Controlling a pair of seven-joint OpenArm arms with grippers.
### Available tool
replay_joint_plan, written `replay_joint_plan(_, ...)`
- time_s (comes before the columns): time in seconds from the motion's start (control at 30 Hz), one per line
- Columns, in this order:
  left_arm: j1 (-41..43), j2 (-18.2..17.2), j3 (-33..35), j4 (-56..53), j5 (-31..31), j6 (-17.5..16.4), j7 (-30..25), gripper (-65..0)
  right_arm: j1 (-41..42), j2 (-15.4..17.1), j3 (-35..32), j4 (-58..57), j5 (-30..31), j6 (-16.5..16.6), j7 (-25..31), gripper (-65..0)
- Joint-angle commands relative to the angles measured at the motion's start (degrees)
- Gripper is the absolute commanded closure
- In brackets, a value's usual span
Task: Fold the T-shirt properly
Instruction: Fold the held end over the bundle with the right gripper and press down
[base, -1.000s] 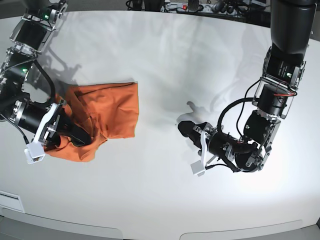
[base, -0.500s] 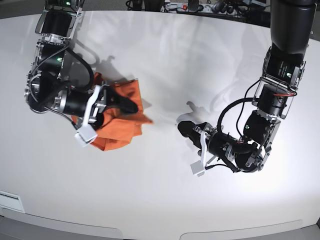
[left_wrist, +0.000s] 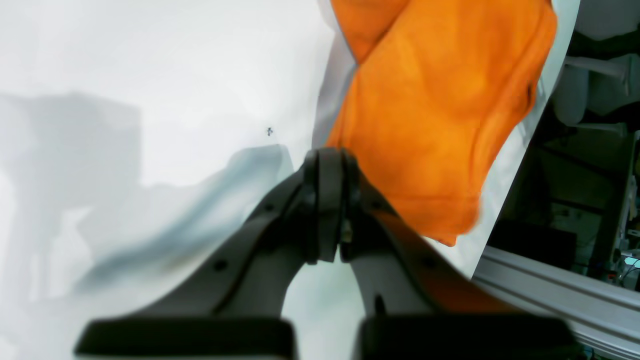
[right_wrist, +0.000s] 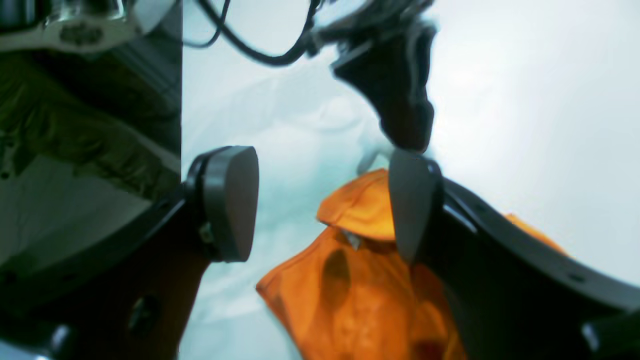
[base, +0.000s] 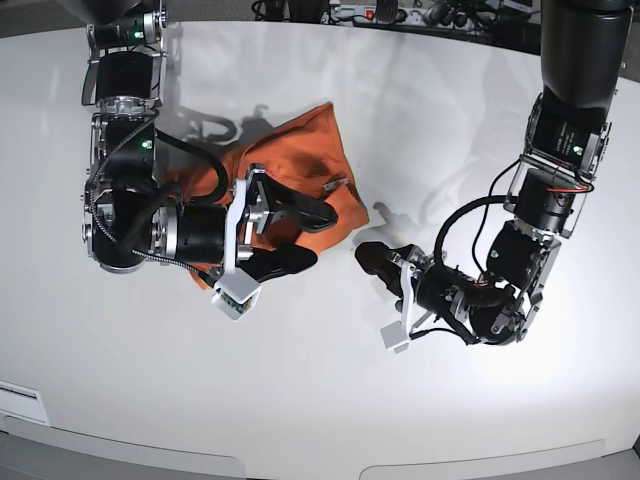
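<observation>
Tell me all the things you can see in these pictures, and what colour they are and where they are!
T-shirt: one, orange, bunched up on the table, under and behind the right gripper, toward the side of the base view where the right arm works.
Table: one, white, under everything.
Cables and plugs: a few, dark, along the far edge of the table.
Right gripper: one, black with white parts, jaws wide open over the T-shirt, holding nothing.
Left gripper: one, black, shut with nothing in it, low over the bare table beside the T-shirt.
</observation>
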Motion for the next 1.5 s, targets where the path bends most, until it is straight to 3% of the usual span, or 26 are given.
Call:
replay_joint_plan(0.0, -2.2, -0.2, -0.5, 0.8, -1.4, -0.4, 0.0, 0.0, 1.0, 0.2, 0.2, 0.9, 0.6, 0.3, 1.0, -42.2)
replay_joint_plan(0.27, -2.6, -0.2, -0.5, 0.8, -1.4, -0.4, 0.0, 0.0, -0.7, 0.0, -1.5, 0.7, -0.1, 0.3, 1.9, -41.9)
replay_joint_plan(0.33, -3.1, -0.9, -0.5, 0.8, -1.4, -0.4, 0.0, 0.0, -1.3, -0.3, -3.5, 0.7, -5.0, 0.3, 6.1, -41.9)
replay_joint_plan(0.43, -4.2, -1.8, -0.5, 0.8, -1.4, -0.4, 0.0, 0.0, -1.2, -0.4, -6.8, 0.7, -17.1, 0.3, 14.7, -41.9)
replay_joint_plan(0.53, -5.4, -2.6, -0.5, 0.8, -1.4, -0.4, 0.0, 0.0, -1.4, -0.4, -9.1, 0.6, -25.9, 0.3, 19.5, -41.9)
replay_joint_plan(0.73, -6.4, -4.5, -0.5, 0.8, -2.0, -0.4, 0.0, 0.0, -1.3, -0.4, -13.7, 0.6, -28.4, 0.3, 20.4, -41.9)
replay_joint_plan(0.9, -6.4, -5.9, -0.5, 0.8, -4.2, -0.4, 0.0, 0.0, -1.4, 0.2, -15.5, 0.5, -34.2, 0.3, 22.0, -41.6)
replay_joint_plan(0.97, -6.4, -6.1, -0.5, 0.8, -4.3, -0.4, 0.0, 0.0, -1.3, 0.2, -15.5, -0.2, -35.0, 0.3, 23.8, -35.2)
replay_joint_plan(1.13, -6.4, -6.1, -0.5, 0.8, -4.3, -0.4, 0.0, 0.0, -1.3, 0.2, -15.5, -2.8, -38.4, 0.3, 29.1, 0.0)
replay_joint_plan(1.33, -6.4, -6.1, -0.5, 0.8, -4.3, -0.4, 0.0, 0.0, -1.2, 0.2, -15.5, -3.1, -38.5, 0.3, 29.9, 0.0)
replay_joint_plan(1.43, -6.4, -6.1, -0.5, 0.8, -4.3, -0.5, 0.0, 0.0, -0.8, 0.2, -15.5, -3.1, -36.6, 0.3, 27.5, -0.4)
replay_joint_plan(1.47, -6.4, -6.1, -0.5, 0.8, -4.3, -0.6, 0.0, 0.0, -0.4, 0.2, -15.5, -3.1, -35.1, 0.3, 25.9, -4.8)
